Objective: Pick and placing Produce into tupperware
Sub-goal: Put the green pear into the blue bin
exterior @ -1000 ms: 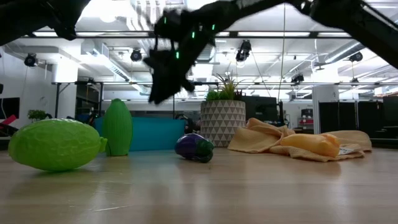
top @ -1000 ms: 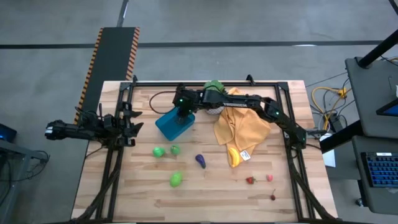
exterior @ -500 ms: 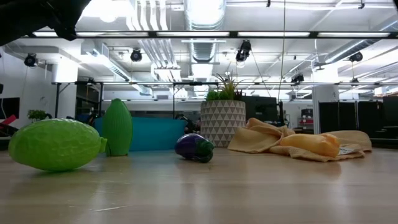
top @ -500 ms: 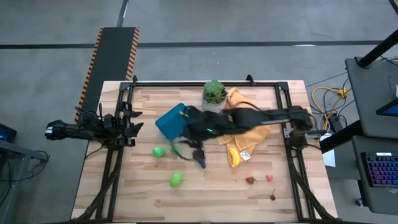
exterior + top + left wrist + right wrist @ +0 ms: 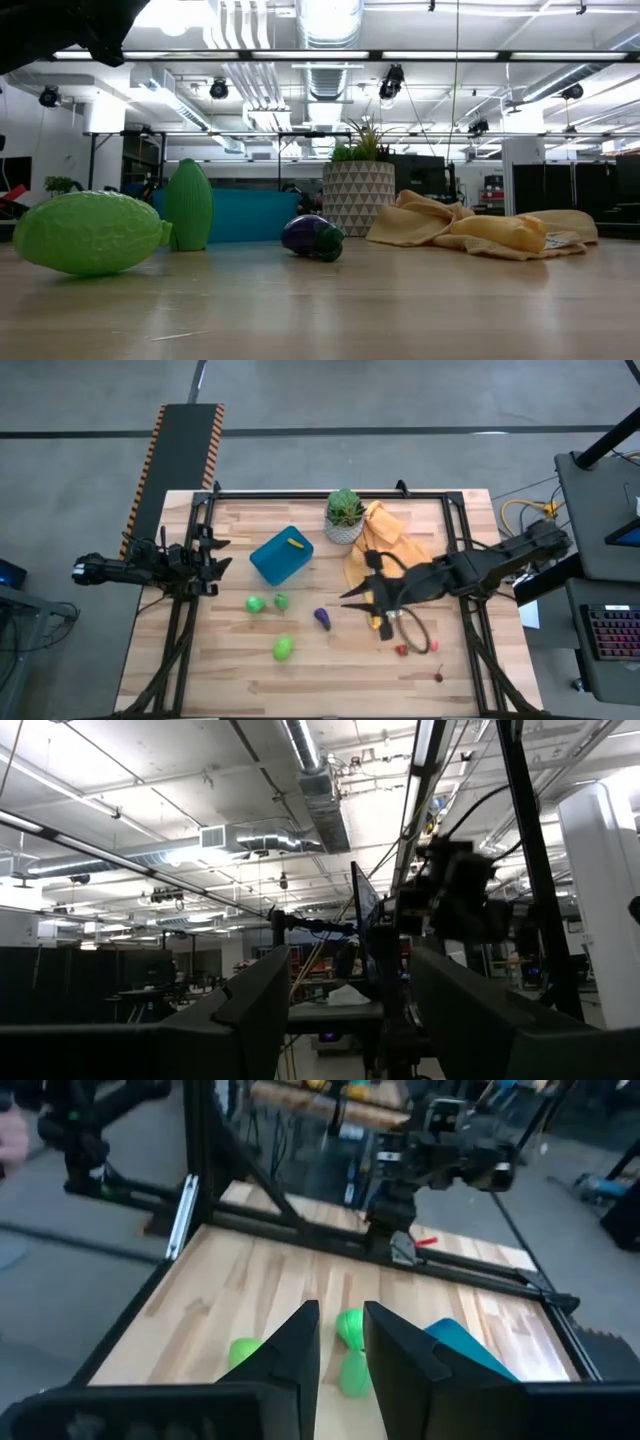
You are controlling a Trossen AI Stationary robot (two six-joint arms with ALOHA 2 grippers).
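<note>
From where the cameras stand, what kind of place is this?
Probably a robotics lab or workshop, not a home. Exposed ducts and strip lights run across the bare ceiling, the wooden table sits in a black metal frame, and a desk with a keyboard stands beside it on concrete floor.

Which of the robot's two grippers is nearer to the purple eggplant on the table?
The right. The right gripper hangs just beside the purple eggplant, toward the table's right side. The left gripper waits at the left edge, beyond the blue tupperware.
</note>
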